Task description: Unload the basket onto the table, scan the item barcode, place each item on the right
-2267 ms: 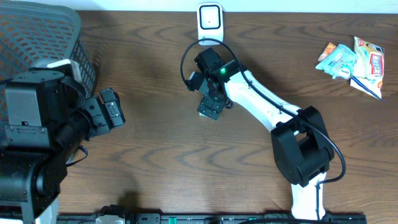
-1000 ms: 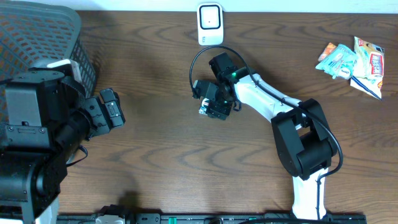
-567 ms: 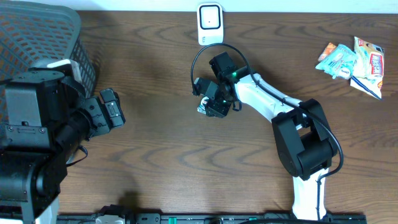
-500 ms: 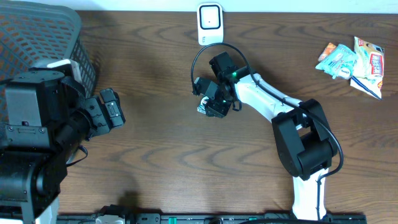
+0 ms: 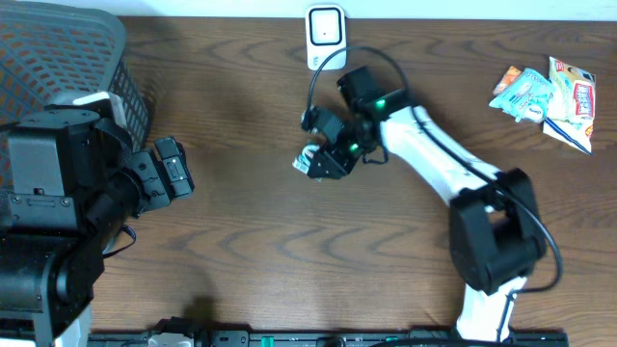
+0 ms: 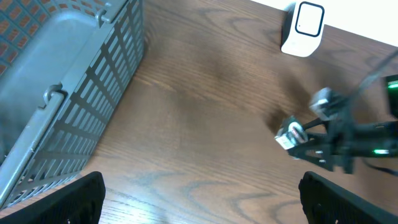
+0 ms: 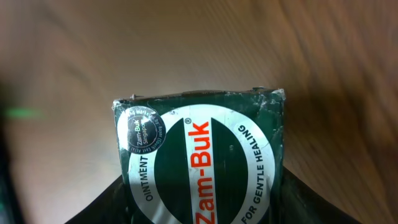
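Note:
The item is a dark green Zam-Buk ointment box [image 7: 202, 149] with a white ring and red lettering. My right gripper [image 7: 202, 214] is shut on it, and its dark fingers [image 7: 93, 208] flank the box's sides. In the overhead view that gripper [image 5: 321, 161] holds the box [image 5: 305, 161] above the table's middle. The white scanner [image 5: 326, 37] stands at the back edge, beyond the box. No barcode shows on the visible face. My left gripper [image 5: 172, 172] hangs open at the left, far from the box [image 6: 290, 134], with nothing between its fingers [image 6: 81, 199].
A grey mesh basket [image 5: 58, 58] fills the back left corner, its wall [image 6: 93, 106] close to my left gripper. Several snack packets [image 5: 545, 92] lie at the back right. The scanner [image 6: 303, 28] also shows in the left wrist view.
The right jaws have closed on the box. The arm has shifted, carrying the box a little left and up. The left arm has not moved.

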Action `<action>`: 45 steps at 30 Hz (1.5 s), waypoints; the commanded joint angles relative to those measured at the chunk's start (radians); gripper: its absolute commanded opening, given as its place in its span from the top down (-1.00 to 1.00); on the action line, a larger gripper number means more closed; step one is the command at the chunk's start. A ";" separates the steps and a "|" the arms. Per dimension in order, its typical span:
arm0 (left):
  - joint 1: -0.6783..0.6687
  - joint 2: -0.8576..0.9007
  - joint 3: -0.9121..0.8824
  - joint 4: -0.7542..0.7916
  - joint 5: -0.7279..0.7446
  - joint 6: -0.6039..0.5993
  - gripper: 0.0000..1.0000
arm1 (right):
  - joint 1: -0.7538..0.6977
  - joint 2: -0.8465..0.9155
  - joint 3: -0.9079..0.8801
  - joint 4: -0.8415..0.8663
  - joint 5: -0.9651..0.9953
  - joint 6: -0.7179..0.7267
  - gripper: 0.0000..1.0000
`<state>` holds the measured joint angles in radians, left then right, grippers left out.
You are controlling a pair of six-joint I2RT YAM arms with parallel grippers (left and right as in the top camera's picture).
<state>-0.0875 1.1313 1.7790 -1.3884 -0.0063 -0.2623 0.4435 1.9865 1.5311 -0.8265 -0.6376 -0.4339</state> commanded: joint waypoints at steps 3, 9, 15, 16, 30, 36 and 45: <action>0.002 -0.002 0.007 -0.003 -0.005 0.002 -0.95 | -0.113 -0.051 0.026 -0.001 -0.499 -0.001 0.07; 0.002 -0.002 0.007 -0.003 -0.006 0.002 -0.95 | -0.214 -0.051 0.026 -0.001 -0.835 0.000 0.04; 0.002 -0.002 0.007 -0.003 -0.005 0.002 -0.96 | -0.229 -0.051 0.026 0.000 -0.835 0.022 0.04; 0.002 -0.002 0.007 -0.003 -0.006 0.002 -0.96 | -0.229 -0.051 0.026 0.000 -0.835 0.022 0.05; 0.002 -0.002 0.007 -0.003 -0.005 0.002 -0.95 | -0.223 -0.051 0.026 0.003 -0.688 0.022 0.02; 0.002 -0.002 0.007 -0.003 -0.005 0.002 -0.95 | -0.157 -0.049 0.024 -0.043 0.005 0.030 -0.01; 0.002 -0.002 0.007 -0.003 -0.005 0.002 -0.95 | -0.035 0.026 -0.030 -0.051 0.555 0.029 -0.13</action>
<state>-0.0875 1.1313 1.7790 -1.3884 -0.0063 -0.2623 0.3893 1.9640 1.5246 -0.8780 -0.3023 -0.4084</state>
